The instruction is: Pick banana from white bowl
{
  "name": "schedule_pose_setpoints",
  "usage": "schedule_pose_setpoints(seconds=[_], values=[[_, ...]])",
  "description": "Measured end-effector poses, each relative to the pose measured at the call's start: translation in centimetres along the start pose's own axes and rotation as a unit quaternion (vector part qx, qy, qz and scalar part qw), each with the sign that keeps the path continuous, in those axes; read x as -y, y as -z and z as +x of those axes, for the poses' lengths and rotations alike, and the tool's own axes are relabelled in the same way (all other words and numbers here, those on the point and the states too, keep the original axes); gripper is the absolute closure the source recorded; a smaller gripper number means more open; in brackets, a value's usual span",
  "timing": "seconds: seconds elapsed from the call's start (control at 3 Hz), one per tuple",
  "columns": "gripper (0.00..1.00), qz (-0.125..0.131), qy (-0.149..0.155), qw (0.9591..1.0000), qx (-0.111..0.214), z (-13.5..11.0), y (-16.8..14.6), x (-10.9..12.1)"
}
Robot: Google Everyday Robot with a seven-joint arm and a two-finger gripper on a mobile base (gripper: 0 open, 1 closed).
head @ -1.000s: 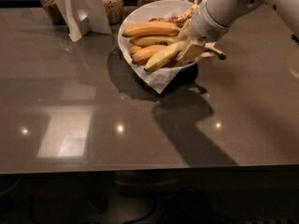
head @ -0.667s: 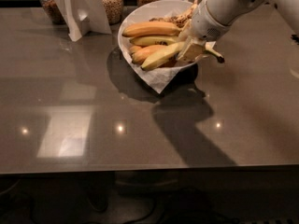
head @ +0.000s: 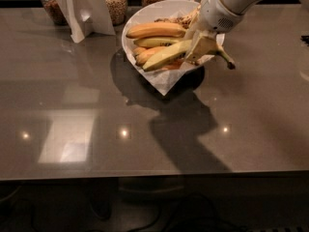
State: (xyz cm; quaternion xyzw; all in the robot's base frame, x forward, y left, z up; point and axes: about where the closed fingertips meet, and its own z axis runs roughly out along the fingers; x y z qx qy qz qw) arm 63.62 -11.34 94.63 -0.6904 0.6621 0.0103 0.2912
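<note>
The broad, glossy grey-brown table (head: 96,129) fills most of the frame and mirrors the ceiling lights. The robot's white, rounded arm (head: 231,4) reaches down from the upper right corner. Below it, at upper centre, sits the large round white bowl (head: 145,13), lined with a white paper napkin (head: 164,83) whose corner hangs over the near rim. A white folded card stand (head: 82,8) is at the upper left, with glass jars of grain (head: 115,1) along the top edge behind it.

The long, curved, pale yellow-green banana (head: 164,57) lies across the front of the bowl. Its left end rests among the shorter orange-yellow bananas (head: 154,30). Its dark brown stem tip (head: 231,65) juts past the right rim over the table. The tan two-finger gripper (head: 200,46), at the bowl's right side, appears clamped around the banana near its stem end.

Against the views from a second ago, very little has shifted. The arm has risen a little, while the bowl and the other fruit sit in the same places. The stem end of the held banana pokes slightly further out and lower. I take this to mean the grasp is made but the lift has barely begun, since most of the banana is still inside the bowl. A steady rise, up and clear of the rim, looks like what remains.
</note>
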Motion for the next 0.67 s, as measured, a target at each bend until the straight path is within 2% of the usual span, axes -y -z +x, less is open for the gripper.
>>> schedule_pose_setpoints(seconds=[0.33, 0.67], values=[[1.0, -0.002, 0.014, 0.9999, 0.009, -1.0, 2.2, -0.4], [1.0, -0.014, 0.029, 0.9988, 0.037, -2.1, 4.9, -1.7]])
